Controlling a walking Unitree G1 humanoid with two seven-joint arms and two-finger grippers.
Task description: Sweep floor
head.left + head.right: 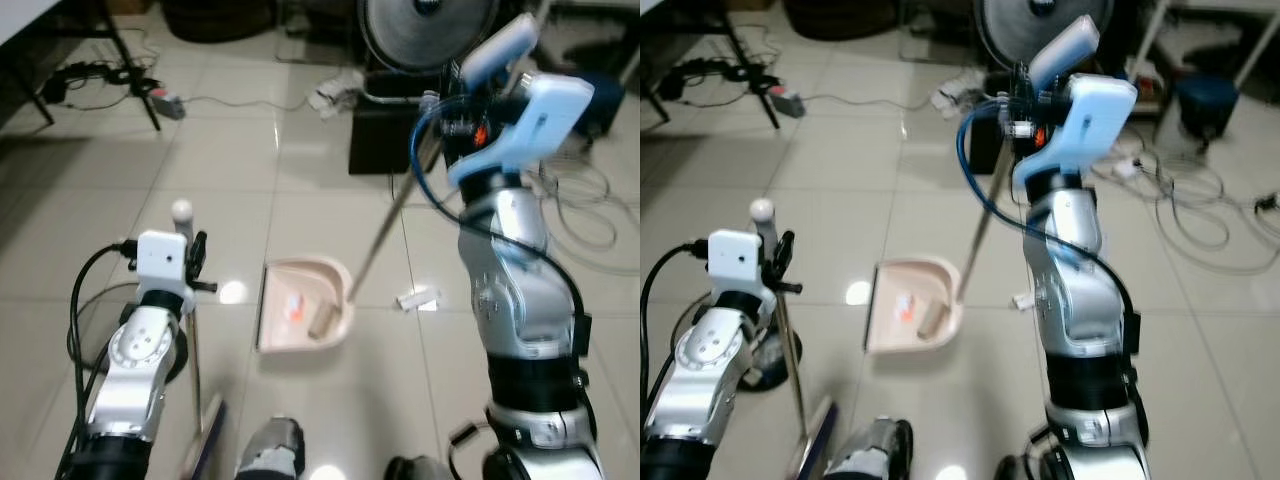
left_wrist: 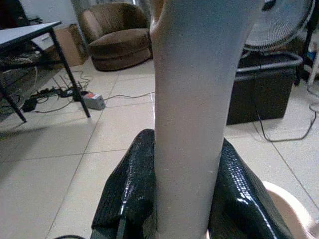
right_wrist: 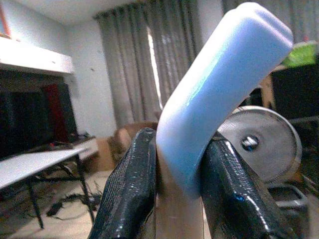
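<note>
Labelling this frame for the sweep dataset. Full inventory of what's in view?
dustpan: 1, beige, on the floor tiles ahead, with bits of litter inside
dustpan handle: 1, long thin pole, its light blue grip held in the right claw
broom: 1, thin pole with white top, dark head low by the robot's feet, held by the left claw
paper scrap: 1, white, on the floor just right of the dustpan
fan: 1, grey, on a black box behind the dustpan
power strip: 1, grey, far left floor, with cables
armchair: 1, brown, far back
left claw: black, shut on the broom
right claw: black, raised, shut on the grip
</note>
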